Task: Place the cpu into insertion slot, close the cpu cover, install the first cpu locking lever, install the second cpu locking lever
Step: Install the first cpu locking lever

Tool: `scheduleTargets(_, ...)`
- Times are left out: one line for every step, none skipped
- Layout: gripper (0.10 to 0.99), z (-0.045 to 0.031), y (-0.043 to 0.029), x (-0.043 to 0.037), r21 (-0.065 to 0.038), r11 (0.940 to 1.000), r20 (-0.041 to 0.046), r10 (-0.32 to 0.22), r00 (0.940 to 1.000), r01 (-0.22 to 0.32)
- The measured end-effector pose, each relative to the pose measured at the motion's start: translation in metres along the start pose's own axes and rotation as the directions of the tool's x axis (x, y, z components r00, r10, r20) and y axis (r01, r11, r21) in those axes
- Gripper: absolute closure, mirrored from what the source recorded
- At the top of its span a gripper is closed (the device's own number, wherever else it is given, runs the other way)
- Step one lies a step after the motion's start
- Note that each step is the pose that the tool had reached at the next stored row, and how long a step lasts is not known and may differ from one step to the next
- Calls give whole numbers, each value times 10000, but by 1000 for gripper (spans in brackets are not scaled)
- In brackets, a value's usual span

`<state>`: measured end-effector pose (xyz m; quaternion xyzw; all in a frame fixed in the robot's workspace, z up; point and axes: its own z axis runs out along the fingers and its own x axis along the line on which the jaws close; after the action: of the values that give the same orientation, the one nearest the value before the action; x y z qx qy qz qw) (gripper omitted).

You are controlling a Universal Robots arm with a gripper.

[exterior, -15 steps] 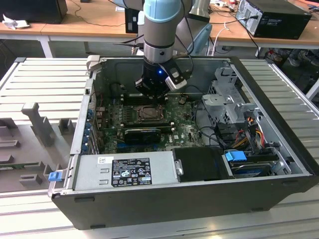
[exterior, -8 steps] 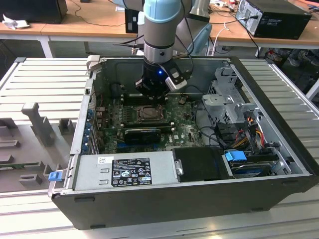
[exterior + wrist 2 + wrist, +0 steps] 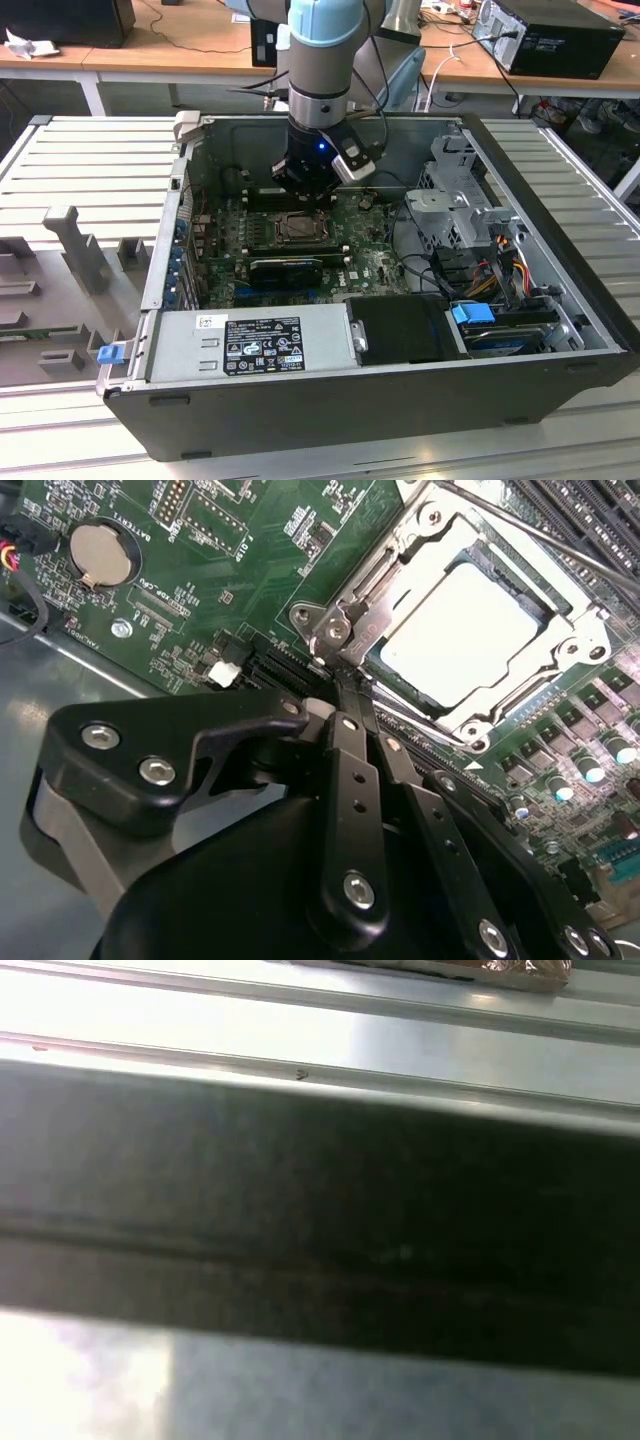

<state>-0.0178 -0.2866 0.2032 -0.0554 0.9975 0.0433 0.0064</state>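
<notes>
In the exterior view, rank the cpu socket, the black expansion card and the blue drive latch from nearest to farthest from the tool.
1. cpu socket, just below the tool.
2. black expansion card, on the socket's far side from the tool.
3. blue drive latch, far off toward the exterior view's right.

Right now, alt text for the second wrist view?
The gripper, fingers together, has its tips at a corner of the cpu cover, which lies closed over the cpu. Green motherboard surrounds the socket, with a coin battery nearby.
</notes>
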Motion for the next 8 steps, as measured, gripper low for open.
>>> scheduleTargets(980,-28,2,-1,-1,10000,0,0,10000,0)
scheduleTargets(980,-33,3,-1,-2,10000,0,-1,10000,1)
scheduleTargets(980,-32,4,-1,22,10000,-1,-3,10000,3)
scheduleTargets(980,-31,4,-1,46,10000,-5,-3,10000,3)
scheduleTargets(980,-21,5,-1,110,9999,-13,-9,10000,9)
scheduleTargets(980,-16,5,-1,142,9999,-17,-10,10000,11)
scheduleTargets(980,-12,5,-1,173,9998,-22,-11,10000,12)
scheduleTargets(980,-4,4,0,229,9997,-29,-15,10000,15)
